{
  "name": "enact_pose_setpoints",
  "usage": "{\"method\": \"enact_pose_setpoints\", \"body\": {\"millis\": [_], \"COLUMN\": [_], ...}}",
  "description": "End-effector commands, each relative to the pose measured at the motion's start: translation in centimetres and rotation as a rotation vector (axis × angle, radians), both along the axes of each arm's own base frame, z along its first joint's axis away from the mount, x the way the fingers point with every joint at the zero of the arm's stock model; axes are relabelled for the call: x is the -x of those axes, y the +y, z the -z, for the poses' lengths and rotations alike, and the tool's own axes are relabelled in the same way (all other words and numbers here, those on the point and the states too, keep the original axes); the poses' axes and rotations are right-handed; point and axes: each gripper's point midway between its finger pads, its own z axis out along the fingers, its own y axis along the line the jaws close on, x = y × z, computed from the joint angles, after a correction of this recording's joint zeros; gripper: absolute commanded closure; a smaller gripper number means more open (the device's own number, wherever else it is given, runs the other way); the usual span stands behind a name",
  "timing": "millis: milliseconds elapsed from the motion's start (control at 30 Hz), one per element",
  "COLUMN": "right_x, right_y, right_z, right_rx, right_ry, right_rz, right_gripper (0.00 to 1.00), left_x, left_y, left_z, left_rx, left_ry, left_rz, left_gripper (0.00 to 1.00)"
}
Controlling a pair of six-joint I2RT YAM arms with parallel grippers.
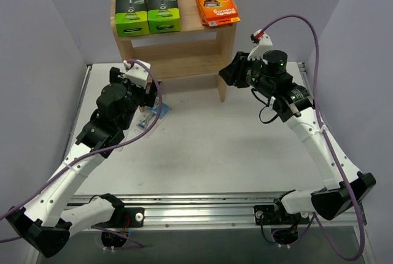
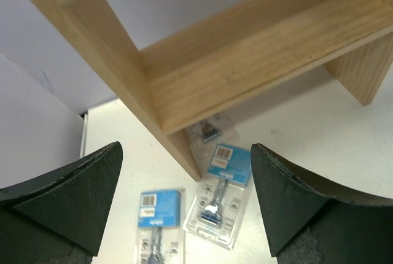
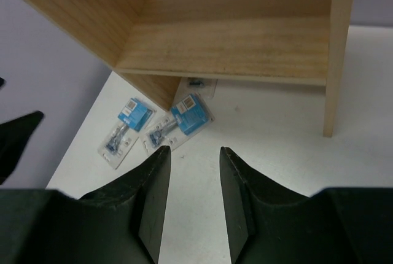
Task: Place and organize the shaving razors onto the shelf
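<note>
hanging over the white table (image 1: 202, 147), the left gripper (image 2: 184, 153) had its jaws spread very wide and it held nothing. under it, three blister packs (image 3: 184, 116) with blue cards lay flat on the table, close to the left leg of the shelf (image 2: 245, 61). in the left wrist view one pack (image 2: 219, 205) lay between the two fingers, a second pack (image 2: 159, 224) lay just to its left, and a third pack (image 2: 210, 132) was partly hidden under the lowest board. whether the packs touched each other, i could not tell. the right gripper (image 3: 194, 153) was above the table in front of the shelf, with only a narrow gap between its jaws and nothing inside that gap. on the top tier two black-and-green boxes (image 1: 147, 11) stood side by side at the left end, and the orange boxes (image 1: 215, 3) lay in a loose stack at the right end.
</note>
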Motion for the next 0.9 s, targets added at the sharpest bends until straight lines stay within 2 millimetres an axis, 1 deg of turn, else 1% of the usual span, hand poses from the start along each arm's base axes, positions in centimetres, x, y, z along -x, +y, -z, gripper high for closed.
{"method": "enact_pose_setpoints", "body": {"millis": [0, 33, 67, 100, 133, 200, 233, 267, 300, 333, 367, 400, 433, 467, 500, 567, 667, 700, 767, 800, 867], "right_x": [2.0, 2.2, 2.6, 2.8, 3.1, 3.2, 3.6, 3.6, 3.2, 3.4, 2.3, 2.0, 1.8, 1.5, 1.4, 1.2, 1.3, 1.4, 1.7, 1.8, 2.7], "right_y": [-1.2, -1.1, -0.9, -0.9, -0.7, 0.0, 0.0, 0.3, 1.1, 1.0, 1.6, 1.6, 1.7, 2.0, 2.2, 2.3, 2.9, 2.9, 3.2, 3.1, 4.0], "right_z": [-6.9, -7.9, -8.8, -10.6, -11.5, -12.7, -14.3, -14.9, -14.7, -16.2, -15.7, -15.6, -15.9, -16.0, -16.4, -16.5, -16.9, -17.5, -17.8, -17.9, -18.0], "right_rx": [-0.005, -0.015, -0.024, -0.042, -0.04, -0.029, -0.023, -0.015, 0.002, -0.008, 0.001, 0.001, -0.009, -0.027, -0.043, -0.051, -0.025, 0.012, 0.066, 0.119, 0.175], "right_ry": [-0.161, -0.184, -0.204, -0.244, -0.269, -0.304, -0.353, -0.372, -0.368, -0.395, -0.373, -0.357, -0.356, -0.35, -0.364, -0.373, -0.411, -0.453, -0.501, -0.546, -0.603], "right_rz": [-0.002, -0.005, -0.012, -0.011, -0.017, -0.011, -0.008, -0.004, 0.006, 0.018, 0.027, 0.04, 0.05, 0.058, 0.064, 0.091, 0.069, 0.051, 0.019, 0.007, -0.05], "right_gripper": [0.67, 0.66, 0.67, 0.67, 0.66, 0.66, 0.64, 0.63, 0.62, 0.62, 0.63, 0.64, 0.66, 0.66, 0.66, 0.65, 0.6, 0.6, 0.58, 0.57, 0.54], "left_x": [1.1, 1.1, 1.3, 1.4, 1.4, 1.9, 2.1, 2.3, 2.8, 3.1, 3.3, 3.7, 3.9, 4.0, 4.2, 4.3, 4.5, 4.7, 5.0, 5.2, 5.5], "left_y": [0.2, 0.0, -0.2, -0.3, -0.4, -0.7, -0.8, -0.9, -0.9, -0.8, -0.8, -0.7, -0.6, -0.5, -0.4, -0.3, -0.7, -0.9, -1.2, -1.1, -1.0], "left_z": [-3.0, -2.5, -2.7, -2.6, -2.0, -1.6, -1.3, -0.5, -0.5, -0.2, 0.0, 0.5, 0.7, 0.8, 1.4, 1.9, 2.2, 2.1, 1.9, 1.7, 1.6], "left_rx": [0.206, 0.211, 0.231, 0.237, 0.239, 0.254, 0.26, 0.265, 0.271, 0.275, 0.276, 0.275, 0.276, 0.277, 0.275, 0.271, 0.261, 0.264, 0.264, 0.264, 0.252], "left_ry": [-0.086, -0.077, -0.081, -0.081, -0.071, -0.06, -0.051, -0.031, -0.03, -0.024, -0.023, -0.021, -0.023, -0.025, -0.021, -0.022, -0.017, -0.019, -0.026, -0.033, -0.047], "left_rz": [0.044, 0.055, 0.08, 0.086, 0.091, 0.112, 0.119, 0.126, 0.141, 0.144, 0.148, 0.154, 0.154, 0.155, 0.154, 0.148, 0.157, 0.168, 0.187, 0.187, 0.185], "left_gripper": [0.06, 0.06, 0.06, 0.06, 0.06, 0.06, 0.06, 0.06, 0.06, 0.06, 0.06, 0.06, 0.06, 0.06, 0.06, 0.06, 0.06, 0.06, 0.06, 0.06, 0.06]}}
